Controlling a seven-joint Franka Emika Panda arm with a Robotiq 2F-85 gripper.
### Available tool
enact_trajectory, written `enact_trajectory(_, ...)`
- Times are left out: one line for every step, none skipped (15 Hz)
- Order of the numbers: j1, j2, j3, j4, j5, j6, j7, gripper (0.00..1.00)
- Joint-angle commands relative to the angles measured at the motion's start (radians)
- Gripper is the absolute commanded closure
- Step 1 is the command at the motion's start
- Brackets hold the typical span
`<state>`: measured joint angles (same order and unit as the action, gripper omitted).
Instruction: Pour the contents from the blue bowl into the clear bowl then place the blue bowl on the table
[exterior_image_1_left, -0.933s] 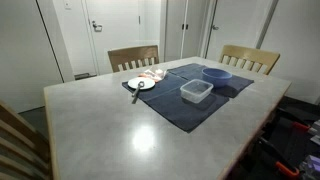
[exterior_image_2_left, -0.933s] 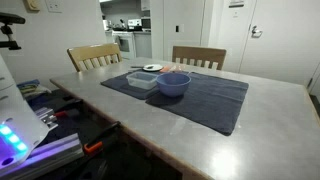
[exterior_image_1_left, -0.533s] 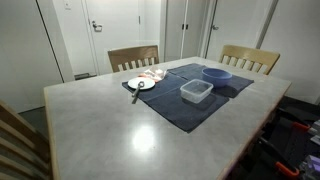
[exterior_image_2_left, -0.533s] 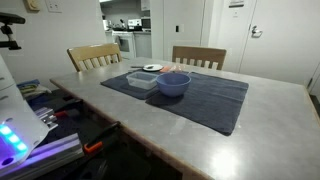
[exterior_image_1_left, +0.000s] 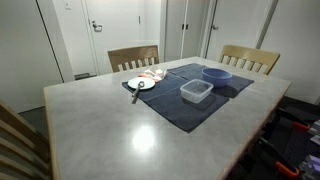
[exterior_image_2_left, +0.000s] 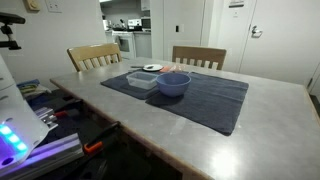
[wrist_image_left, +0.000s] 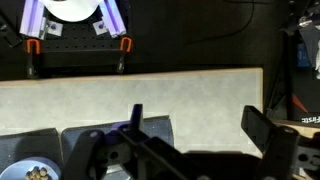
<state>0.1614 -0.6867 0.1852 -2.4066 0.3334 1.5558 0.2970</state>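
wrist view: claw (wrist_image_left: 200, 128) spread wide, fingers (wrist_image_left: 268, 130) well apart, nothing between them, hanging over the bench (wrist_image_left: 200, 92). the bench edge runs straight across the frame. past it there is dark floor and a rig (wrist_image_left: 72, 14) with purple lights. a round dish (wrist_image_left: 28, 170) with brownish bits sits in the lower left corner, cut off by the frame; cannot tell which dish it is. the claw shows only in this view.

in an exterior view, a wide bare stretch of grey top lies nearest, open on all sides. beyond it a dark blue cloth (exterior_image_1_left: 180, 112) covers the far part. on the cloth the clear bowl (exterior_image_1_left: 196, 91) comes first, with the blue bowl (exterior_image_1_left: 216, 75) just behind it, upright. a white plate (exterior_image_1_left: 141, 84) sits at the cloth's corner, apart from both. two wooden chairs (exterior_image_1_left: 133, 57) stand at the far edge, with closed doors (exterior_image_1_left: 110, 25) behind.

in an exterior view from another side, the clear bowl (exterior_image_2_left: 141, 80) and blue bowl (exterior_image_2_left: 173, 83) sit just beside each other; cannot tell if the rims touch. open cloth lies beyond the blue bowl. this view alone shows a lit doorway (exterior_image_2_left: 125, 20).
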Motion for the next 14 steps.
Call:
enact_trajectory(-0.026, 0.015, -0.027, 0.005, -0.04, -0.051, -0.089, 0.0)
enact_trajectory(-0.026, 0.021, -0.039, 0.007, -0.047, -0.067, -0.115, 0.0)
enact_trajectory(-0.03, 0.028, -0.05, 0.009, -0.057, -0.083, -0.139, 0.0)
enact_trajectory(-0.037, 0.033, -0.065, 0.011, -0.066, -0.092, -0.161, 0.0)
enact_trajectory(-0.045, 0.037, -0.077, 0.01, -0.077, -0.097, -0.176, 0.0)
enact_trajectory(-0.059, 0.042, -0.094, 0.007, -0.085, -0.095, -0.186, 0.0)
enact_trajectory(-0.069, 0.043, -0.105, 0.006, -0.075, -0.086, -0.179, 0.0)
enact_trajectory(-0.058, 0.017, -0.075, -0.001, -0.067, -0.075, -0.156, 0.0)
enact_trajectory(-0.067, 0.02, -0.087, -0.001, -0.067, -0.075, -0.161, 0.0)
enact_trajectory(-0.073, 0.022, -0.094, -0.001, -0.067, -0.075, -0.165, 0.0)
enact_trajectory(-0.075, 0.024, -0.097, -0.001, -0.066, -0.075, -0.166, 0.0)
enact_trajectory(-0.075, 0.025, -0.091, -0.004, -0.08, -0.068, -0.169, 0.0)
enact_trajectory(-0.079, 0.026, -0.084, -0.01, -0.105, -0.047, -0.178, 0.0)
enact_trajectory(-0.082, 0.025, -0.079, -0.012, -0.135, -0.033, -0.184, 0.0)
